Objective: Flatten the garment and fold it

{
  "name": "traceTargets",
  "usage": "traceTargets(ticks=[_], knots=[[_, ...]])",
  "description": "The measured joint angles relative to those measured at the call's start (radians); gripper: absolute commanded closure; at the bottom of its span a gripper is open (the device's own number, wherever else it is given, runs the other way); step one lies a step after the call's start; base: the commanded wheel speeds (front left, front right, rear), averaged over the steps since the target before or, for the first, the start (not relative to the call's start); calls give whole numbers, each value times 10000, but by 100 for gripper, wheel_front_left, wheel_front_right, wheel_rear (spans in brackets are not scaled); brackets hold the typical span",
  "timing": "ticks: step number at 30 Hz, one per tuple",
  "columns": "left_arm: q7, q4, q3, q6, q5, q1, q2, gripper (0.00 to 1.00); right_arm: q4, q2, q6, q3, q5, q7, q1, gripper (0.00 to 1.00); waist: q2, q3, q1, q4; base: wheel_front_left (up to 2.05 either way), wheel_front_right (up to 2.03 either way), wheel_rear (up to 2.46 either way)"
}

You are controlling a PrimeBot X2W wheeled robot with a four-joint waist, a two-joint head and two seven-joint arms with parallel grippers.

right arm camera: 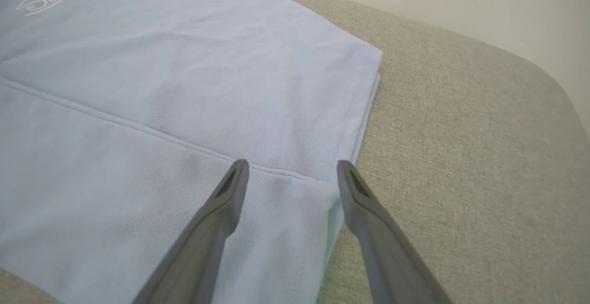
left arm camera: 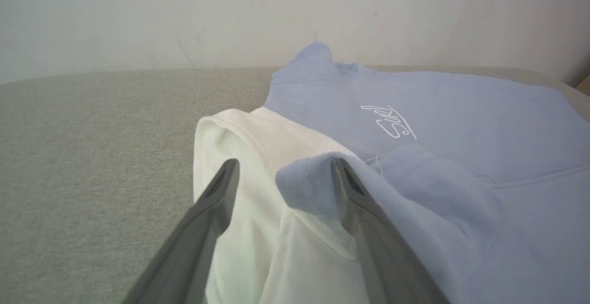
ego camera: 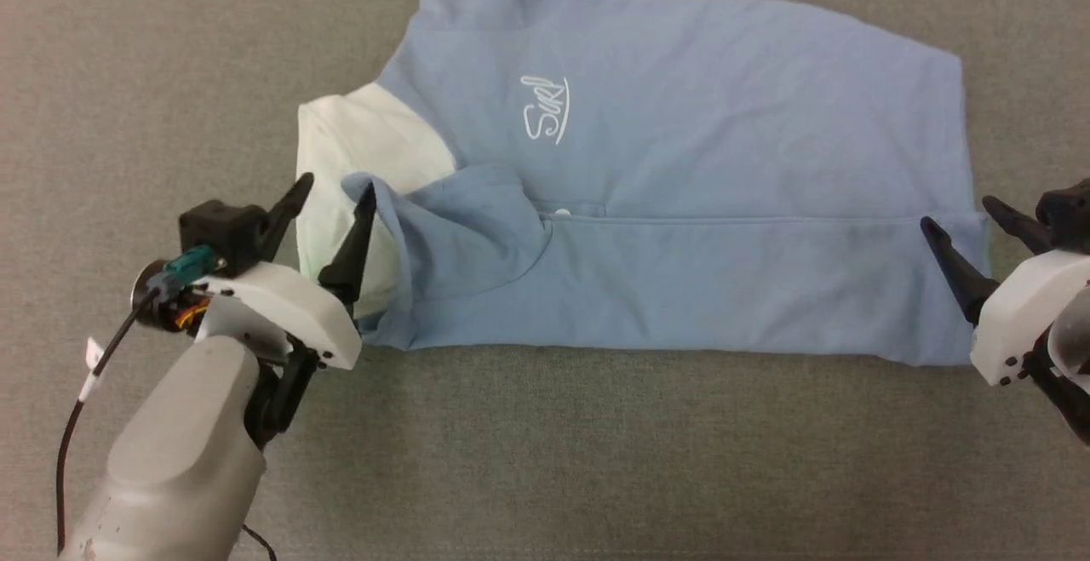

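Garment (ego camera: 681, 161) half-folded, lying on grey surface (ego camera: 545, 459)

Matt knit garment (ego camera: 681, 118) on a rough fabric tabletop (ego camera: 596, 459).

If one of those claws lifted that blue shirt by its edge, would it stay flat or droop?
Probably droop: the polo shirt is soft cloth, already folded over itself, with a rumpled flap beside the white collar. It looks thin and light. Pushed across the grey fabric surface, it would likely bunch up rather than slide whole.
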State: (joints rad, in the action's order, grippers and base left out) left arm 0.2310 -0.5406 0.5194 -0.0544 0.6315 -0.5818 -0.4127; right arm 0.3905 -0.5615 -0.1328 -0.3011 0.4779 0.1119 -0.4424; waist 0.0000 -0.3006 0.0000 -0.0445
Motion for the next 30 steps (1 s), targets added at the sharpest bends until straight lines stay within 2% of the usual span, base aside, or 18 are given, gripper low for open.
traceTargets(ticks=[3,8,15,22,30], knots=[[128,278,-349,295,232,533,90,0,-196,238,0,435,-21,-81,402,0,0,386,-1,-22,0,0,0],[148,1317,-713,974,700,1862,314,0,-1022,1114,0,1473,-117,184,1593,0,0,1023,-2,-48,0,0,0],[-1035,2780,-265,1808,918,3414,387,0,-2487,2472,0,3032,-970,1047,3237,0,0,1552,-4,23,0,0,0],[-1544,2959,-155,2514,865,3657,372,0,-3480,3459,2,3657,-1283,1526,3855,0,0,1377,0,243,0,0,0],[-1871,2196,-422,3547,708,3525,330,0,-3914,3605,2,3891,-1530,1707,3909,0,0,821,1,529,0,0,0]])
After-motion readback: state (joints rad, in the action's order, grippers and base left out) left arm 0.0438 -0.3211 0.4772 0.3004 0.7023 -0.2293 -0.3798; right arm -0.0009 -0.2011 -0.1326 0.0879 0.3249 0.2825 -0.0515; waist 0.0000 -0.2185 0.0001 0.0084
